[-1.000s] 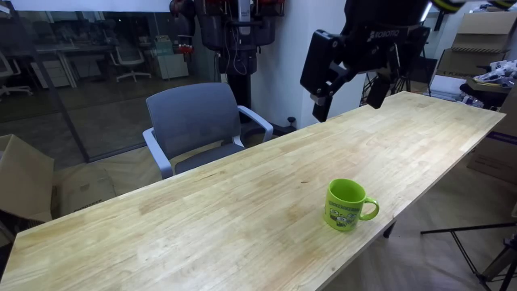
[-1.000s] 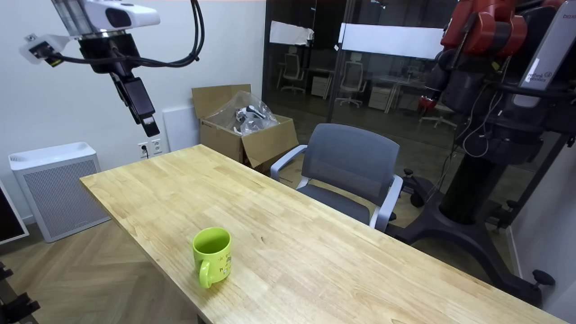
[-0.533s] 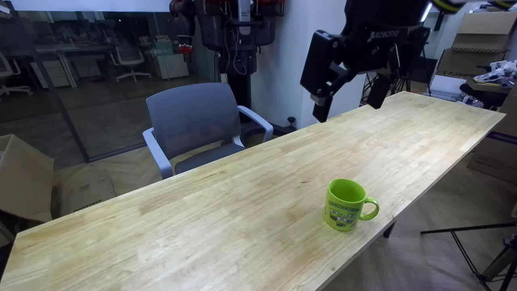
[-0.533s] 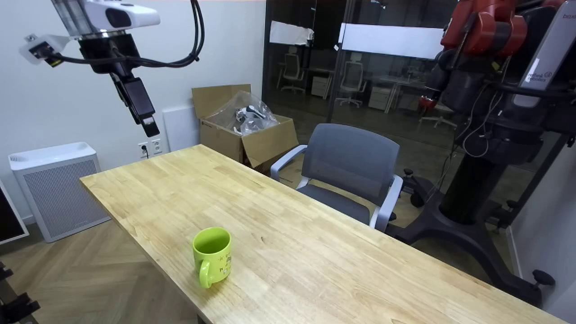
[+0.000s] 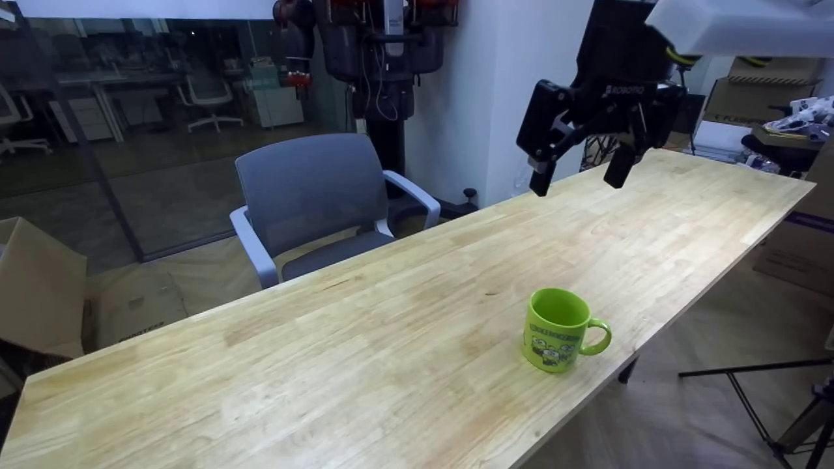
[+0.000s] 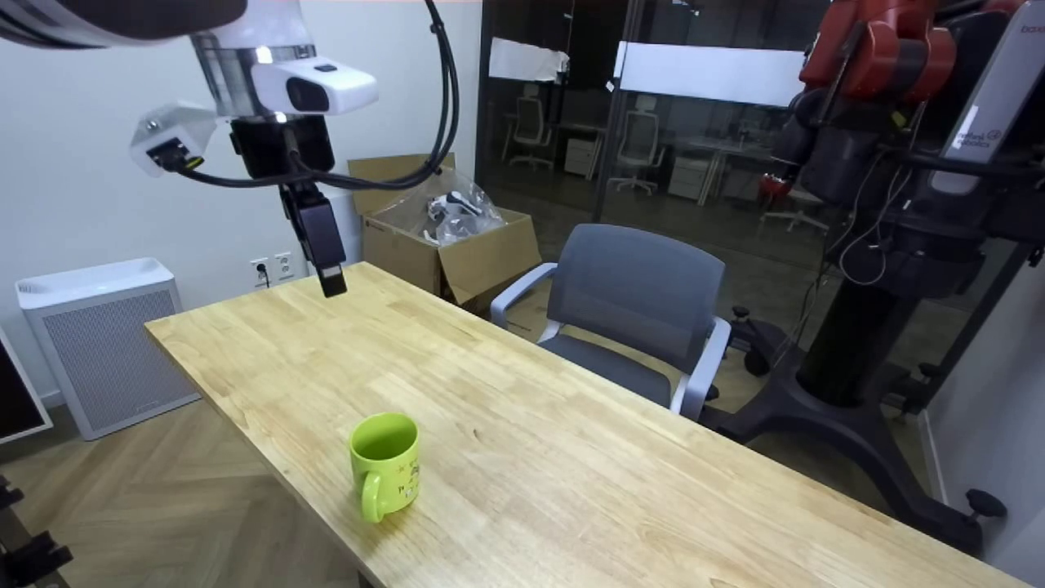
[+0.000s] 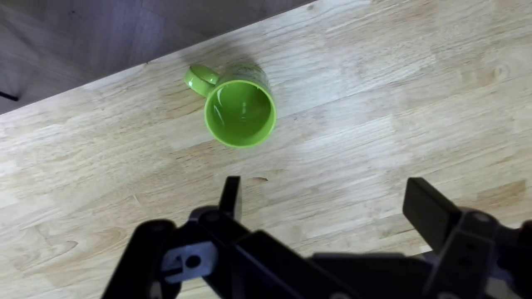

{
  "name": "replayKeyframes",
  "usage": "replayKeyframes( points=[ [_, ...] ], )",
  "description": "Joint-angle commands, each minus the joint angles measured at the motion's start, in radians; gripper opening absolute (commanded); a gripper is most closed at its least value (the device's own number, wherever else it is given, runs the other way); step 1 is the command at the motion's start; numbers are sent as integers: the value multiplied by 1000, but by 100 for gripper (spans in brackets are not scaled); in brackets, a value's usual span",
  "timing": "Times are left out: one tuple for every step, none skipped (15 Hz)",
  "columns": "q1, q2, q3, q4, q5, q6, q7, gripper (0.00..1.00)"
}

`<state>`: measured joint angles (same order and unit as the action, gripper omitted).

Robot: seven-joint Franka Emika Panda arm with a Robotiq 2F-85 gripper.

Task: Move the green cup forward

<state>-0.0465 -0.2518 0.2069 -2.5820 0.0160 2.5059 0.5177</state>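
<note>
Saw the gripper (image 5: 578, 185) hanging above the wooden table (image 5: 326, 365), pointed downward at a slight tilt. Found both fingers (image 7: 430, 214) spread wide, with plain wood showing in the gap and with nothing in their hold. Noticed the white casing of the arm (image 6: 355, 88) just above in an exterior view, and black cables (image 6: 451, 98) looping out beside it.

Spotted the green cup (image 5: 554, 335) upright on the table, apart from the gripper and near one long edge. Traced its handle (image 7: 198, 86) out toward that edge. Made out round-eyed cartoon faces (image 5: 552, 354) on its side, under dark lettering (image 5: 554, 333) too blurred to read. Looked down into its glossy green inside in the wrist view.

Came upon a grey chair (image 5: 316, 189) with pale armrests (image 5: 255, 251) across the table, close to the opposite long edge in both exterior views. Noted, past a short end of the table in an exterior view, a cardboard box (image 6: 400, 253) with its flaps spread and a clear plastic bag (image 6: 479, 219) inside, and a white grilled unit (image 6: 110, 343). Met, beyond the chair, a large red-and-black robot (image 6: 910, 253), then a dark glass partition (image 5: 169, 176). Glimpsed office chairs (image 5: 208, 92) dimly through the glass.
</note>
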Motion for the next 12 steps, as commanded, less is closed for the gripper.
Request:
replayKeyframes(
  points=[
    [20,4,-18,1,-5,-1,3,100],
    [24,4,-15,1,-4,-1,4,100],
    [26,4,-14,1,-3,-1,3,100],
    [27,3,-13,2,-3,-1,3,100],
    [27,3,-13,2,-3,-1,3,100],
    [27,3,-13,2,-3,-1,3,100],
    [27,2,-13,2,-3,-1,3,100],
    [22,11,-15,5,-13,4,5,100],
    [10,16,-21,3,-27,14,14,100],
    [2,23,-37,1,-28,24,-1,100],
    [-6,29,-51,-3,-32,37,-10,100],
    [-16,38,-73,-7,-34,54,-31,100]
  ],
)
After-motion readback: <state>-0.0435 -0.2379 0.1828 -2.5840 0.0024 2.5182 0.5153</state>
